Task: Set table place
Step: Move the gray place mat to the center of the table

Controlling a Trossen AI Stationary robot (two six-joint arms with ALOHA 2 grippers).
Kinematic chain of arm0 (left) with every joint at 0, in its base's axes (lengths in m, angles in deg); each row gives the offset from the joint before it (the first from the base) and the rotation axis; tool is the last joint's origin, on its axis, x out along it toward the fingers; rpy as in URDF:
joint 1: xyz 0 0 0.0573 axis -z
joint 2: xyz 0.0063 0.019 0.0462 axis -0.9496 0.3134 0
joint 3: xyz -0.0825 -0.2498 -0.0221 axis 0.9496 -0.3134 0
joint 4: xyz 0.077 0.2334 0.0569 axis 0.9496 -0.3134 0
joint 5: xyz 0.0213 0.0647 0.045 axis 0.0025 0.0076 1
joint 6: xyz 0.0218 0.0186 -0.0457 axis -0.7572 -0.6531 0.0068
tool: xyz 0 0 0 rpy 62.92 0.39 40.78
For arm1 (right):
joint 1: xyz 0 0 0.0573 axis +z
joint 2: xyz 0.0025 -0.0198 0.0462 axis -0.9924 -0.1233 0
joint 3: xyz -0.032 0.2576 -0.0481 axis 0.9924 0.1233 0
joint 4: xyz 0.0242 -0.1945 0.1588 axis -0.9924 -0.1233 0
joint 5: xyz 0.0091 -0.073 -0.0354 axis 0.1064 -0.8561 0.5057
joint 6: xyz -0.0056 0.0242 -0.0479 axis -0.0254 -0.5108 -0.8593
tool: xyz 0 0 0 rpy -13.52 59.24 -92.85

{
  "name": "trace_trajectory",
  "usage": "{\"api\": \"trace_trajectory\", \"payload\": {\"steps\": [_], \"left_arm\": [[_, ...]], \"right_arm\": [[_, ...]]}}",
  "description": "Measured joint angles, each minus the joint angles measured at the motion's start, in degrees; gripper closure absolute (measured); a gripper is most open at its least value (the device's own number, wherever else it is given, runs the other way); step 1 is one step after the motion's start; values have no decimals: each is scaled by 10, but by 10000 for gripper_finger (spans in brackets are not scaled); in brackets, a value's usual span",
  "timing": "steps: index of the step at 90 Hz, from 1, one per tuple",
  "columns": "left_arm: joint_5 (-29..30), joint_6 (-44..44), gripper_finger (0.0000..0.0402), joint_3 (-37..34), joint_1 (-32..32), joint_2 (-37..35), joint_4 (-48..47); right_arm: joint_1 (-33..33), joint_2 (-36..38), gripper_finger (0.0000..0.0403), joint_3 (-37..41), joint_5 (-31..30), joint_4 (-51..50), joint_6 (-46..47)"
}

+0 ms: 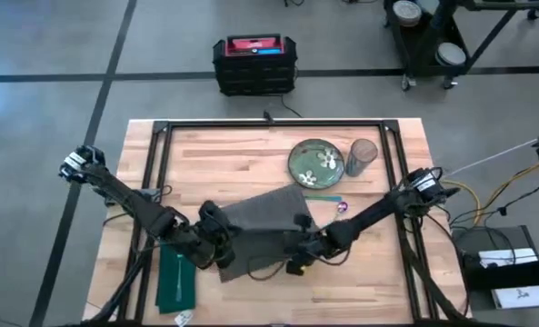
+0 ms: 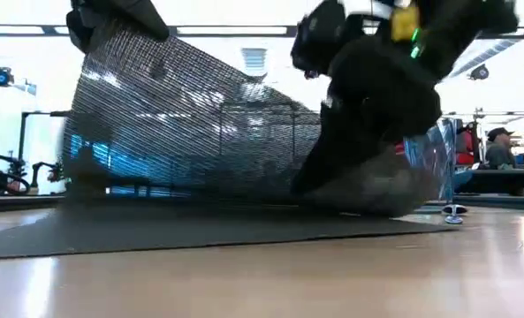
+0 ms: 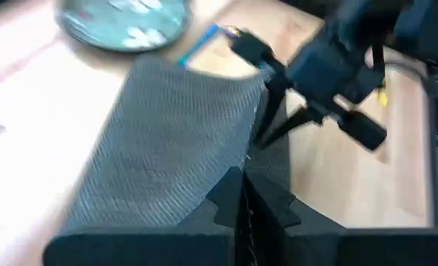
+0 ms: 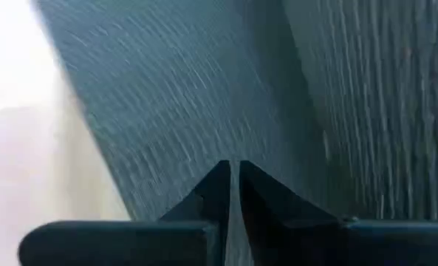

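Placemat (image 1: 264,218) is lifted off the counter (image 1: 242,154) at mid-front, one part resting on the wood; left claw (image 1: 216,238) pinches its edge, right claw (image 1: 298,243) rests on its flat part, fingers closed.

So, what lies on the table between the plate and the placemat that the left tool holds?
In the high view, a blue-handled utensil lies on the table between the plate and the lifted placemat. Left tool grips the placemat.
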Motion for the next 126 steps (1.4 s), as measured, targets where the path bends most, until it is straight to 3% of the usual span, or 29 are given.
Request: {"api": "trace_trajectory", "payload": {"steps": [13, 35, 60, 75, 87, 98, 120, 126], "left_arm": [[25, 28, 401, -3, 0, -14, -50], [40, 30, 401, -4, -1, -6, -56], [40, 36, 401, -4, 0, -37, -71], [11, 48, 401, -4, 1, -42, -87], [-10, 69, 401, -5, 4, -38, -95], [21, 59, 401, -5, 5, -34, -77], [64, 34, 401, -4, 4, -31, -45], [74, 34, 401, -4, 4, -31, -44]], "right_arm": [[10, -19, 384, 0, 25, 5, 14], [19, -27, 384, -2, 37, -14, 28], [67, 36, 384, -8, 105, -218, -3], [98, 58, 385, -1, 146, -303, -6], [112, 61, 384, 4, 143, -365, 26], [112, 64, 384, -1, 95, -308, 50], [79, 50, 384, 4, -98, -8, 53], [62, 35, 384, 3, -121, 40, 61]]}}
